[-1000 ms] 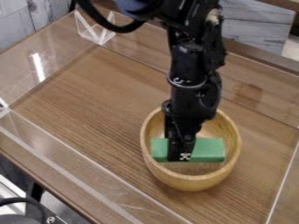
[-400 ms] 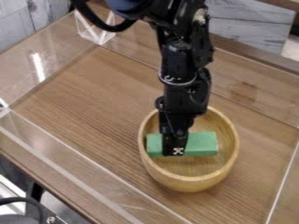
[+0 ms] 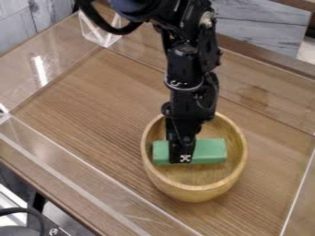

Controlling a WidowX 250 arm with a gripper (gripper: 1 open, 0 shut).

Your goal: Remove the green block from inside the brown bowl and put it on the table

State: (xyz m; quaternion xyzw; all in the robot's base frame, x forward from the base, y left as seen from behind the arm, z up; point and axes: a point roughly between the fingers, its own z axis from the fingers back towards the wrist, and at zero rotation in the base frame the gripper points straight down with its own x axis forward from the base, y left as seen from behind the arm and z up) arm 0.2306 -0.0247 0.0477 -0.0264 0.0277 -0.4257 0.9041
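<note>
A round light-brown wooden bowl [image 3: 231, 175] sits on the table [image 3: 99, 111] toward the front right. The green block [image 3: 209, 151] is held down inside the bowl, below the rim, its middle hidden behind the fingers. My black gripper [image 3: 183, 153] comes down from above and is shut on the green block across its middle. The arm rises from it toward the top of the camera view.
Low clear acrylic walls [image 3: 50, 152] run round the table's edges, close to the bowl at the front. Bare wood-grain tabletop lies to the left of and behind the bowl. A grey wall stands at the back right.
The gripper has shifted slightly left and back with the green block in it. The block is still inside the bowl, below the rim.
</note>
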